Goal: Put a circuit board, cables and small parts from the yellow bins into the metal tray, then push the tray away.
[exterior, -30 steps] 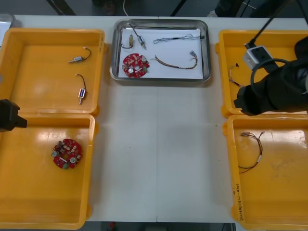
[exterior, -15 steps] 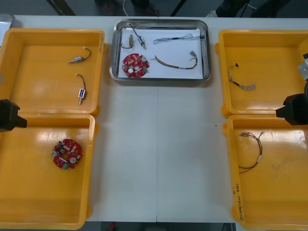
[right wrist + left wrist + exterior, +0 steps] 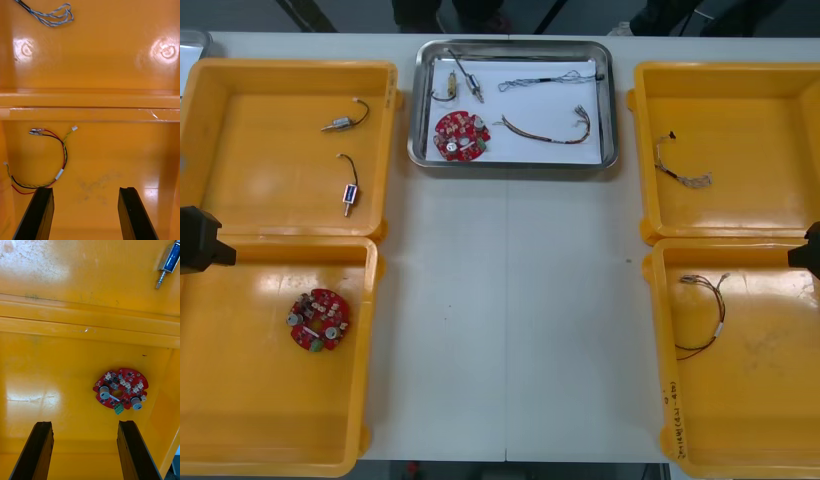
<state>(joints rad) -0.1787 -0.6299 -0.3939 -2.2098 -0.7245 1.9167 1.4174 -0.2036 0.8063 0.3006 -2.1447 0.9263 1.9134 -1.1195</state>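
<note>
Shiny rectangular metal tray (image 3: 611, 100), white inside, sits at the table's (image 3: 510, 300) far edge, between the yellow plastic bins (image 3: 290, 66), holding a round red circuit board (image 3: 461, 135), cables (image 3: 545, 133) and small metal parts (image 3: 476, 92). Left gripper (image 3: 85, 425) hangs wide open over the near left bin (image 3: 280, 244), a second red board (image 3: 120, 391) beyond its fingers (image 3: 37, 450). Right gripper (image 3: 85, 189), also wide, hangs over the near right bin (image 3: 658, 350), a red and yellow cable (image 3: 59, 174) beside one finger.
</note>
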